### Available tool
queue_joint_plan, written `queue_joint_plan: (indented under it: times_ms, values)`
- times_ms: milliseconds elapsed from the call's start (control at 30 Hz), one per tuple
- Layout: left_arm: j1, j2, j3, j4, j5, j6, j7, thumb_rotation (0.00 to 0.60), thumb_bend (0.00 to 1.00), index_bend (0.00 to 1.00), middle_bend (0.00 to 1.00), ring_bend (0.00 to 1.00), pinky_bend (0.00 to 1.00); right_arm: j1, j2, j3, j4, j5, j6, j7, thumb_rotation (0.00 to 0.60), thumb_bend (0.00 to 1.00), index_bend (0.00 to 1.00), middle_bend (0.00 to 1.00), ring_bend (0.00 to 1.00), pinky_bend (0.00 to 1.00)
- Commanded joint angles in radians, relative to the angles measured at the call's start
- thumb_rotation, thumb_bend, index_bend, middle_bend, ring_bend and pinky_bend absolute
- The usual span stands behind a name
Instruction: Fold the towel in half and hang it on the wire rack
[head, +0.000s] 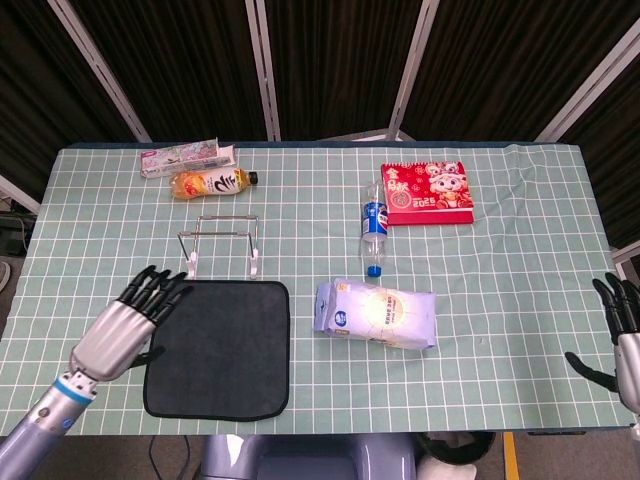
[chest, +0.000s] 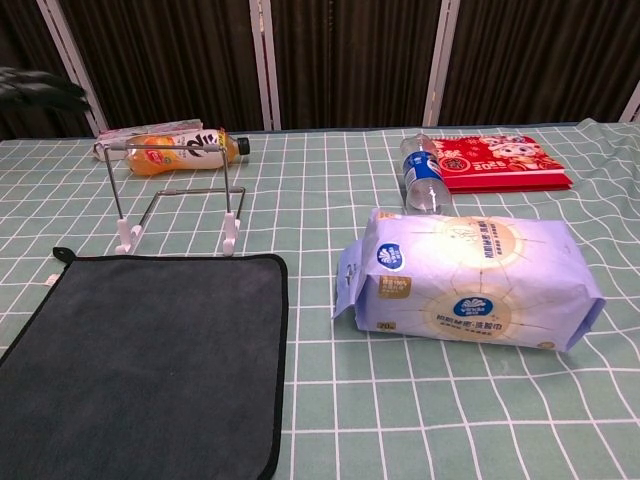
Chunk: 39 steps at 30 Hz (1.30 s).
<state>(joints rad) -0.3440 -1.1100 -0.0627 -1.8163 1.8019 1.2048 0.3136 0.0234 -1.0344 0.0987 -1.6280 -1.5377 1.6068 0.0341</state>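
A dark grey towel (head: 222, 347) (chest: 140, 360) lies flat and unfolded on the green checked table, near its front edge. Just behind it stands the wire rack (head: 222, 240) (chest: 180, 195), with nothing hanging on it. My left hand (head: 130, 320) hovers over the towel's left edge with its fingers spread and nothing in them; in the chest view only its dark fingertips (chest: 40, 88) show at the upper left. My right hand (head: 622, 335) stays at the table's far right edge, fingers apart and holding nothing.
A light purple tissue pack (head: 376, 313) (chest: 470, 282) lies right of the towel. Behind it is a water bottle (head: 373, 226) on its side, then a red box (head: 427, 193). An orange drink bottle (head: 210, 183) and a pink box (head: 188, 158) lie behind the rack.
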Motion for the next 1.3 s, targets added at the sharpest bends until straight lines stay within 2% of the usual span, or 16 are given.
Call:
queue_joint_plan:
  times_ms: [33, 233, 300, 400, 667, 1300]
  values:
    - [-0.157, -0.114, -0.056, 0.02, -0.011, -0.197, 0.108, 0.6, 0.13, 0.19, 0.0, 0.0, 0.0, 0.008, -0.006, 0.007, 0.009, 0.023, -0.02, -0.013, 0.6, 0.0, 0.0, 0.0, 0.0, 0.0]
    - [-0.291, -0.249, -0.076, 0.095, -0.052, -0.371, 0.171, 0.6, 0.25, 0.28, 0.0, 0.0, 0.0, 0.02, -0.017, 0.021, 0.028, 0.081, -0.062, -0.031, 0.6, 0.0, 0.0, 0.0, 0.0, 0.0]
    - [-0.348, -0.324, -0.083, 0.16, -0.074, -0.442, 0.182, 0.6, 0.28, 0.29, 0.0, 0.0, 0.0, 0.021, -0.022, 0.024, 0.034, 0.103, -0.077, -0.037, 0.6, 0.0, 0.0, 0.0, 0.0, 0.0]
    - [-0.394, -0.386, -0.082, 0.221, -0.093, -0.479, 0.187, 0.6, 0.32, 0.3, 0.0, 0.0, 0.0, 0.02, -0.025, 0.026, 0.038, 0.116, -0.081, -0.043, 0.6, 0.0, 0.0, 0.0, 0.0, 0.0]
    - [-0.443, -0.472, -0.054, 0.324, -0.147, -0.51, 0.183, 0.6, 0.38, 0.32, 0.0, 0.0, 0.0, 0.022, -0.026, 0.029, 0.044, 0.127, -0.089, -0.041, 0.6, 0.0, 0.0, 0.0, 0.0, 0.0]
    - [-0.466, -0.536, 0.047, 0.424, -0.16, -0.459, 0.102, 0.6, 0.41, 0.34, 0.0, 0.0, 0.0, 0.018, -0.019, 0.031, 0.045, 0.12, -0.081, -0.019, 0.6, 0.0, 0.0, 0.0, 0.0, 0.0]
